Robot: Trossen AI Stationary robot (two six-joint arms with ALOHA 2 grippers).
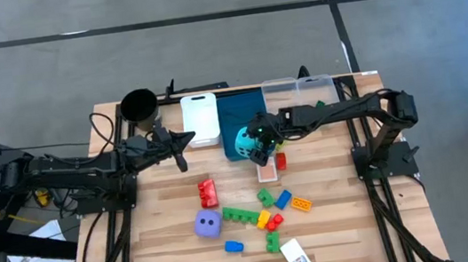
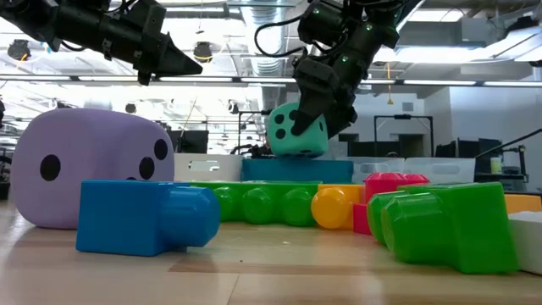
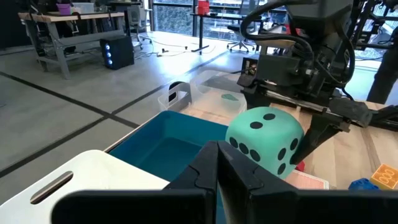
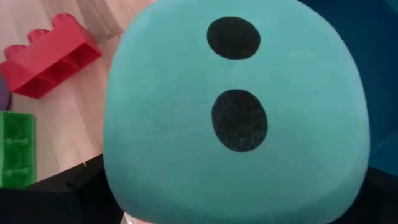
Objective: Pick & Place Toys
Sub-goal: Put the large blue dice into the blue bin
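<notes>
Back edge of my wooden table (image 1: 168, 246): the blue bin (image 1: 241, 112) is my landmark. White bin (image 1: 200, 117) sits just beside it on one side, clear bin (image 1: 296, 90) on the other, black round cup (image 1: 139, 104) beyond the white bin.

The wooden worktop (image 1: 168, 246) is surrounded by a grey floor (image 1: 207, 54) crossed by dark lines. Beyond the worktop, a workbench (image 3: 68, 22) with a lit computer tower (image 3: 118, 53), large windows (image 3: 180, 12) and ceiling lights (image 2: 203, 51) are seen.
</notes>
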